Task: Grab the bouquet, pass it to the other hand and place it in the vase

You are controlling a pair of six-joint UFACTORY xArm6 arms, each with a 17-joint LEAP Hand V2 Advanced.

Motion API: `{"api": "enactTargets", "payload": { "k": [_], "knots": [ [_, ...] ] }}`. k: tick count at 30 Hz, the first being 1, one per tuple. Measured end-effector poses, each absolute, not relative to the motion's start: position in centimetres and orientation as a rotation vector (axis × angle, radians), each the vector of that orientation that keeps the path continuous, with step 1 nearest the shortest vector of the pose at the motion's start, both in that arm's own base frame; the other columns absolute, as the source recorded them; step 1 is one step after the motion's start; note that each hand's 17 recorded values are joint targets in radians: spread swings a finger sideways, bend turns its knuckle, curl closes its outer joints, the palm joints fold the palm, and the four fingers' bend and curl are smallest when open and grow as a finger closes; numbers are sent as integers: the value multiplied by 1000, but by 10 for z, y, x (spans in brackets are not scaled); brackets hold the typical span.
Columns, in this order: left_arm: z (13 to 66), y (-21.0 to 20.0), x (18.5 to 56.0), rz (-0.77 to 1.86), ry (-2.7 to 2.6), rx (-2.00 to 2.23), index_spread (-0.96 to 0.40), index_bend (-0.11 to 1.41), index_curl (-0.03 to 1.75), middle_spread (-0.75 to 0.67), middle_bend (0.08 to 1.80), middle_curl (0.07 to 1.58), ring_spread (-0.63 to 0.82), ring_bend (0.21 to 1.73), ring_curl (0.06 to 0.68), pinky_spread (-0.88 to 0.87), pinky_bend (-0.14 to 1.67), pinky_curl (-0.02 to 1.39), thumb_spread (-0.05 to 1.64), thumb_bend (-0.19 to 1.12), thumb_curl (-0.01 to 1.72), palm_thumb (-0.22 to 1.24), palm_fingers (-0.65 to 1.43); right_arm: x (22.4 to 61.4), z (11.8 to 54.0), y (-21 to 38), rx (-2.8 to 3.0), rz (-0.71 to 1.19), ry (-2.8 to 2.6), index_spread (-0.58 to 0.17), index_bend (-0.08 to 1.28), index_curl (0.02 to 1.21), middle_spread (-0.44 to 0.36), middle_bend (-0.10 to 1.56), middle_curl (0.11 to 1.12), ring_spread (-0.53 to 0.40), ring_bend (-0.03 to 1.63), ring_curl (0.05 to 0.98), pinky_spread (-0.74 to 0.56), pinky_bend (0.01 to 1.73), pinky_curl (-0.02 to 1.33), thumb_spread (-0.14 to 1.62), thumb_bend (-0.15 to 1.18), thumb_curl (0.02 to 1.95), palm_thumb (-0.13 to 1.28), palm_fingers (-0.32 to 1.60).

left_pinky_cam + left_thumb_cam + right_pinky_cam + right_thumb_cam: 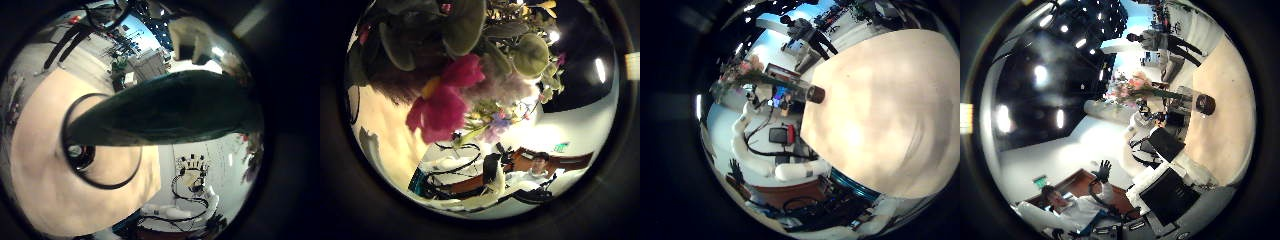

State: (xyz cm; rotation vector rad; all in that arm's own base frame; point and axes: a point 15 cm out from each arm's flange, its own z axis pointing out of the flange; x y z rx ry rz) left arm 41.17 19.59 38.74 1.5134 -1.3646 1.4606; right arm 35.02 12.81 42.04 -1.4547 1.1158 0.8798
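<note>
The bouquet [455, 75] sat close against the left robot hand's palm, its dark stem wrap [165, 108] angled over the vase [103, 140] on the tabletop [45, 190], evidently lined up for insertion. Neither palm view showed the left fingers, so whether they gripped it I cannot tell. The right robot hand hung well away; its fingers went unseen too.

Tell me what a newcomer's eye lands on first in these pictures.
The bouquet fills the left thumb side palm view, pink flowers and green leaves close against the palm. In the left little finger side palm view its dark stems cross above the vase, a dark ring on the pale table.
</note>
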Motion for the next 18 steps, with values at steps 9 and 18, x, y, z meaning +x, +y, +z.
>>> {"api": "enactTargets", "payload": {
  "k": [9,18],
  "knots": [
    [349,276,354,1500,-1206,1674,60,50,400,579,162,279,665,454,203,761,186,421,785,-39,379,132,-278,350,421,129,-1456,884,1110,-347,186,336,12,180,304,163,370,228,400,403,265,995,-24,492,800,234],
    [331,286,293,1240,-1245,1737,76,116,261,588,156,225,697,397,185,805,178,336,783,-38,356,126,-198,346,422,136,-1482,885,1072,-349,187,342,2,181,300,157,368,229,402,388,263,995,-23,494,799,253]
  ]
}}
